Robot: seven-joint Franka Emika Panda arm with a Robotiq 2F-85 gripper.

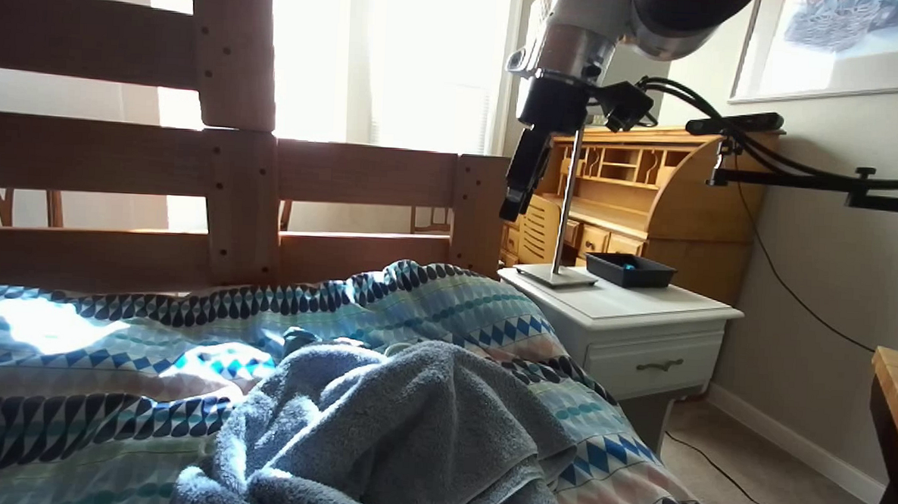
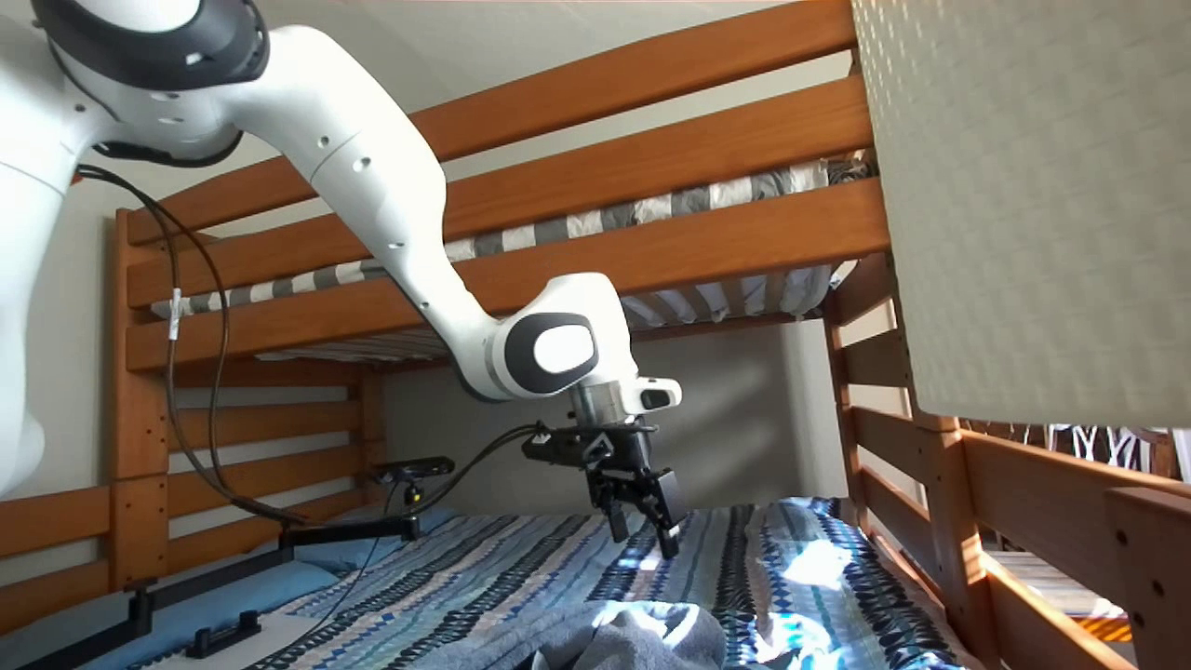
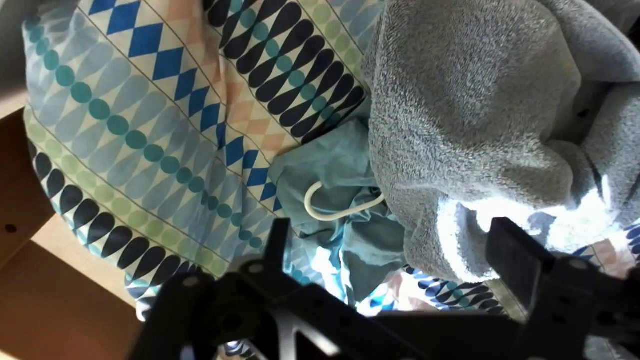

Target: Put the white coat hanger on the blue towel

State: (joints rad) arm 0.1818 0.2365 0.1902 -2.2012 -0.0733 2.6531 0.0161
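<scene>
The white coat hanger shows only as its curved hook in the wrist view. The hook lies on a crumpled teal cloth, and the rest of the hanger is hidden under the towel's edge. The blue towel looks grey-blue and lies bunched on the bed; it also shows in both exterior views. My gripper is open and empty, with its fingers wide apart. In both exterior views the gripper hangs above the bed, apart from the towel and hanger, pointing down.
The bed has a patterned cover and wooden rails. A white nightstand beside it holds a lamp base and a black tray. A camera on a black arm stands by the bed. An upper bunk hangs above.
</scene>
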